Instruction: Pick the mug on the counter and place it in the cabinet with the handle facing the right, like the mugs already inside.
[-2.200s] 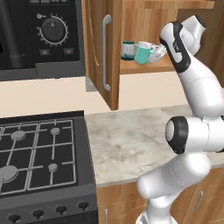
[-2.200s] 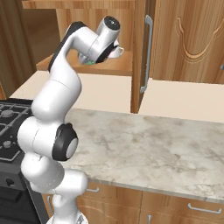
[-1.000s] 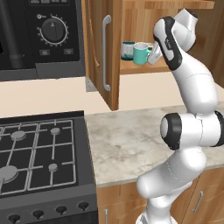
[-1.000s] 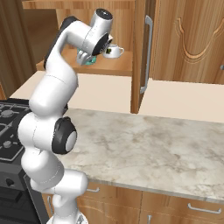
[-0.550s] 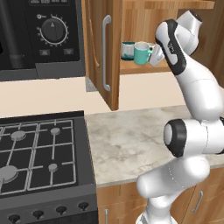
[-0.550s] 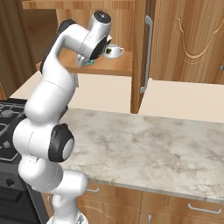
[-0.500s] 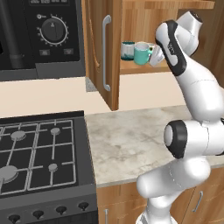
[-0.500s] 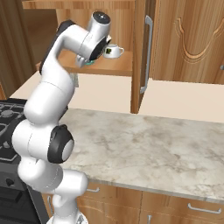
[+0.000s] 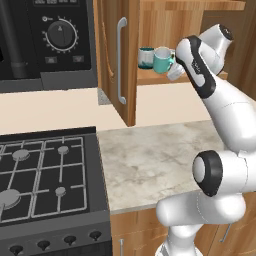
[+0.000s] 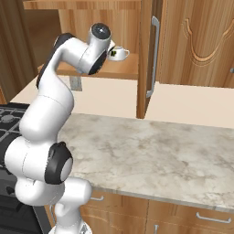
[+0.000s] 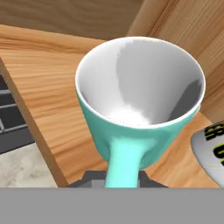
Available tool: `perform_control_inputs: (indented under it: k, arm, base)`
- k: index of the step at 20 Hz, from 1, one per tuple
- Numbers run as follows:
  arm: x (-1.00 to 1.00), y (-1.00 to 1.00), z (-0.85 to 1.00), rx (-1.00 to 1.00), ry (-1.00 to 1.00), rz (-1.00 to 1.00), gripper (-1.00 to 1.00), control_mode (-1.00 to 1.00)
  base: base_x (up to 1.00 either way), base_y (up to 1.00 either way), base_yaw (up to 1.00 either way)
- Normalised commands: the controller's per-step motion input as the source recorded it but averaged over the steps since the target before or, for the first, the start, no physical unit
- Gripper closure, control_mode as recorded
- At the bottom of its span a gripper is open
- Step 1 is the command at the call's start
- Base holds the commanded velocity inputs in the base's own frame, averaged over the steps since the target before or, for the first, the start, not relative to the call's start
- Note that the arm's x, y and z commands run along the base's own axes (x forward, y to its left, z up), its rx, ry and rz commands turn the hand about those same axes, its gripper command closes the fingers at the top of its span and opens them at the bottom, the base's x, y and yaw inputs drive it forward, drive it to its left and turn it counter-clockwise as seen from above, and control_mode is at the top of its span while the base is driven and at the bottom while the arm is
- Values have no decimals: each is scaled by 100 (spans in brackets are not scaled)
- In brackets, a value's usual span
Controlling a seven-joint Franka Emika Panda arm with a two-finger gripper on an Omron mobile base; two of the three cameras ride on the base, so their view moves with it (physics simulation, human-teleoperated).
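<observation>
The mint mug [image 9: 162,60] stands upright on the cabinet [image 9: 200,30] shelf, its loop handle [image 11: 124,159] pointing right toward my hand. In the hand view the mug [image 11: 140,100] shows its pale inside, and the handle runs down between my fingertips. My gripper [image 11: 118,180] is shut on that handle, and it sits just right of the mug [image 9: 173,69]. The dark teal mug [image 9: 146,57] stands to the left. The white mug with dark lettering [image 10: 119,53] is close on the other side, its edge showing [image 11: 211,149]. The counter [image 9: 150,160] lies below.
The open cabinet door [image 9: 112,30] with its silver bar handle [image 9: 120,60] hangs left of the shelf and reaches down near the counter. A black gas stove [image 9: 40,175] adjoins the counter on the left. Closed wooden cupboards [image 10: 201,41] stand to the right.
The arm's upper links have kept nearly the same lean, the elbow a little lower. The mint mug has stayed in the same spot on the shelf, the gripper still at its handle.
</observation>
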Motion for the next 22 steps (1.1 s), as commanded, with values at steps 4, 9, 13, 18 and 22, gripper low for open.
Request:
perform_control_inputs:
  k: [4, 9, 13, 18, 22]
  arm:
    - [26, 0, 0, 27, -2, -3, 100, -100]
    - [49, 0, 0, 22, 0, 0, 100, -100]
    - [64, -2, 0, 16, 1, 6, 100, -100]
    - [27, 0, 10, 4, 0, 12, 100, -100]
    - [0, 0, 36, 0, 0, 9, 100, -100]
  base:
    - [0, 0, 0]
    - [0, 0, 0]
    - [0, 0, 0]
    - [0, 0, 0]
    - [0, 0, 0]
